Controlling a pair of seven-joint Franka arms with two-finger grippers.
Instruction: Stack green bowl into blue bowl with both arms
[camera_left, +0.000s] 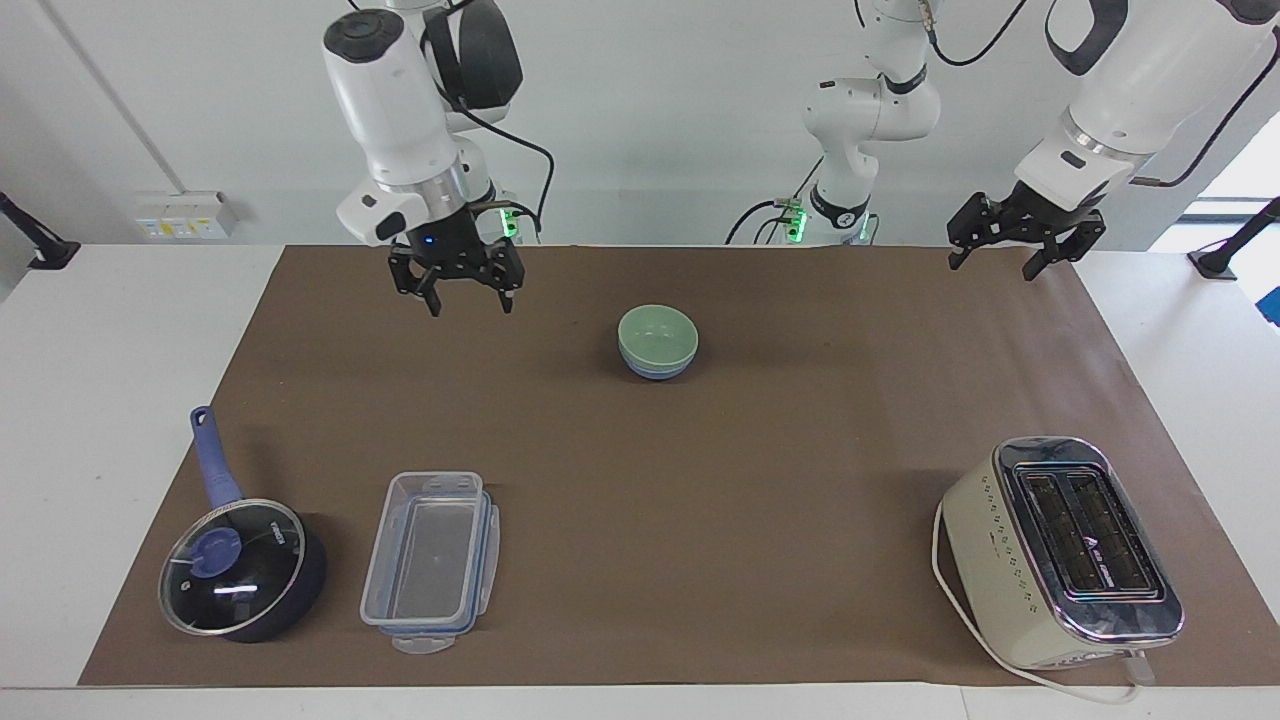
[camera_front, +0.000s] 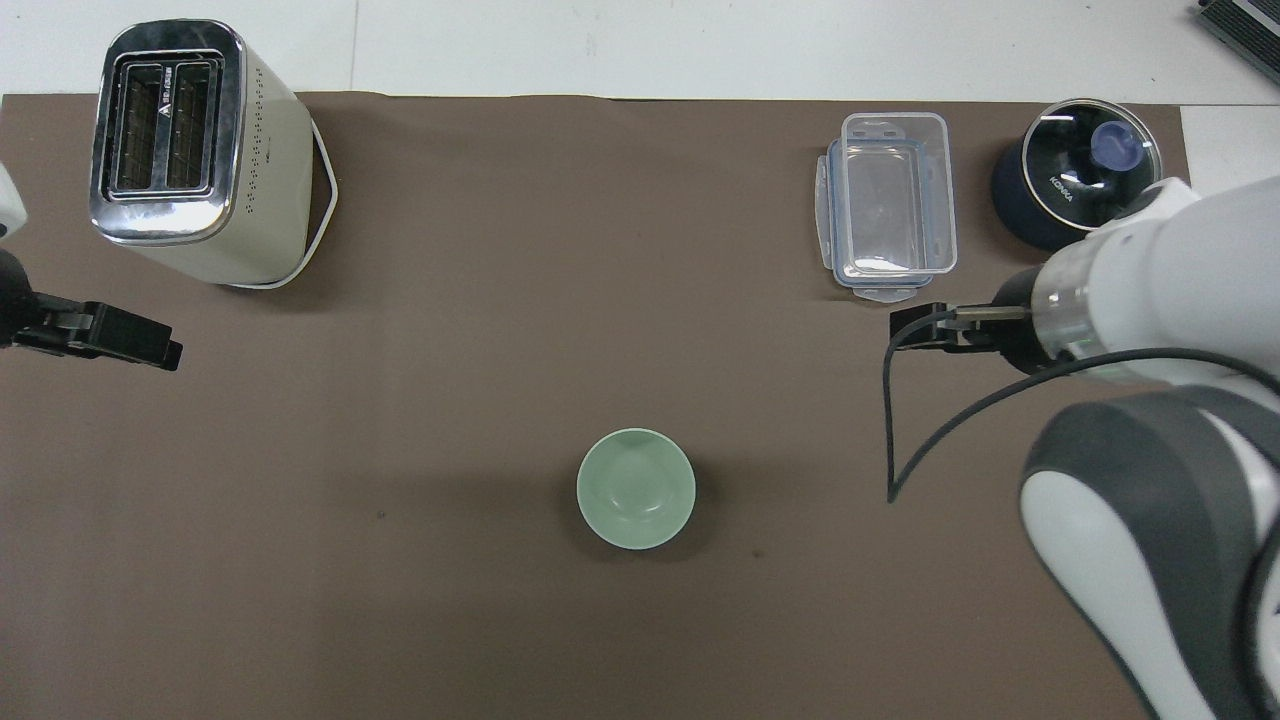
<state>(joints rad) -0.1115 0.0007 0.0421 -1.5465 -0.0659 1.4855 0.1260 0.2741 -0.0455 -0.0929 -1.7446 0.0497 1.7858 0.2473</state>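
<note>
Two bowls sit nested near the middle of the table (camera_left: 760, 520), nearer the robots than the toaster (camera_left: 1062, 553), box (camera_left: 430, 562) and saucepan (camera_left: 243, 568). You can see the green bowl (camera_left: 657, 337) seated level inside the blue bowl (camera_left: 655, 371), whose rim shows only as a thin band beneath it in the facing view; from overhead the green bowl (camera_front: 636, 488) hides it wholly. That even seating suggests the stack is done and nothing more needs placing.

Your right gripper (camera_left: 456, 284) hangs raised over bare mat toward the right arm's end of the table, well apart from the bowls, its fingers (camera_left: 433, 297) spread and holding nothing. That height and clearance suit an arm drawn clear so it cannot nudge the stack. In the overhead view the right gripper (camera_front: 935, 330) shows just below the box.

Your left gripper (camera_left: 1020, 240) waits over the mat's edge at the left arm's end, also well apart from the bowls, fingers open and empty.

If you move either arm again, keep its path high over the bowls; a light brush could tip the upper one out of its seat.
</note>
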